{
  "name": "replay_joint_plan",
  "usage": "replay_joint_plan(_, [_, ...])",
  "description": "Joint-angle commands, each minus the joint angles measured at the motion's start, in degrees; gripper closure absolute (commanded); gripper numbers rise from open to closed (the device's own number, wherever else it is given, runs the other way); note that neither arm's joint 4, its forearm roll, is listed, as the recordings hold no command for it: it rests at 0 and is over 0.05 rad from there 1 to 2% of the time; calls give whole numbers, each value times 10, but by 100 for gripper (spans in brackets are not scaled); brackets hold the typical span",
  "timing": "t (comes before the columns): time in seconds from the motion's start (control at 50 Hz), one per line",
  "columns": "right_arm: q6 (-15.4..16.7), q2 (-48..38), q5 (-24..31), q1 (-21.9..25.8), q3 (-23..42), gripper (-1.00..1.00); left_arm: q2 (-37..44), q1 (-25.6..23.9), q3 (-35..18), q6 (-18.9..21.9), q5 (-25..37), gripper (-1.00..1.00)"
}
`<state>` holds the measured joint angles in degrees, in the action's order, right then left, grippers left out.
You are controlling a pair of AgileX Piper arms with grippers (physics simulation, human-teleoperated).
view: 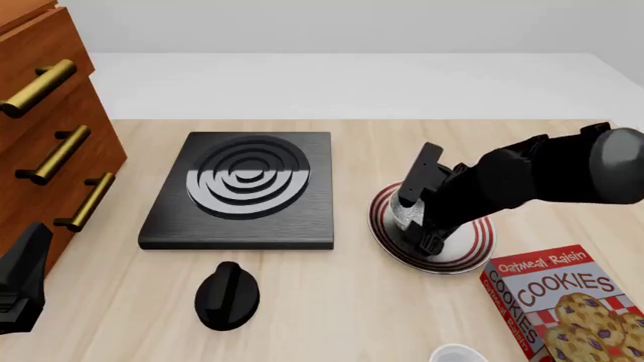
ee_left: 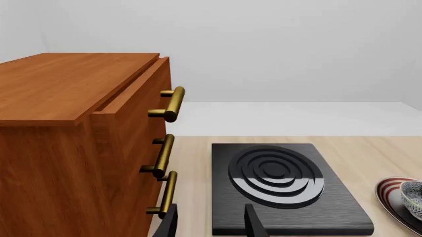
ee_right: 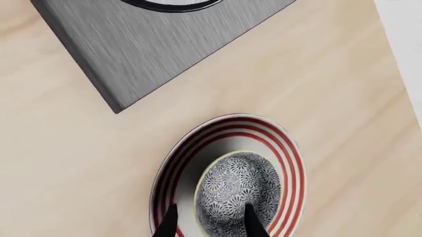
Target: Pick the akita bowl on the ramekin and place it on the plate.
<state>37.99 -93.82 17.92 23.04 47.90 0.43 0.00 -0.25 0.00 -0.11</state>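
The akita bowl (ee_right: 238,190), dark-patterned outside and speckled inside, sits upright on the red-ringed plate (ee_right: 290,163). My right gripper (ee_right: 211,224) hovers over it, open, with one finger above the bowl's inside and the other outside its rim. In the front view the right arm hides most of the bowl (view: 406,216) on the plate (view: 475,243). The ramekin (view: 458,354) stands bare at the table's near edge. My left gripper (ee_left: 209,224) is open and holds nothing, near the cabinet at the front left.
A black stove (view: 246,188) lies left of the plate, with a black knob (view: 226,296) in front of it. A wooden cabinet (view: 45,136) with brass handles fills the left side. A cookies box (view: 559,302) lies just right of the plate.
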Motion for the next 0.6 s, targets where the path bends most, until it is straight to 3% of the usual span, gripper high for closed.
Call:
replay_joint_plan(0.02, [8, 26, 3, 3, -15, -100, 0, 0, 0, 0, 0, -100])
replay_joint_plan(0.38, [-16, 89, -22, 16, -45, -100, 0, 0, 0, 0, 0, -100])
replay_joint_plan(0.6, [-60, 132, -49, 28, -63, -100, 0, 0, 0, 0, 0, -100])
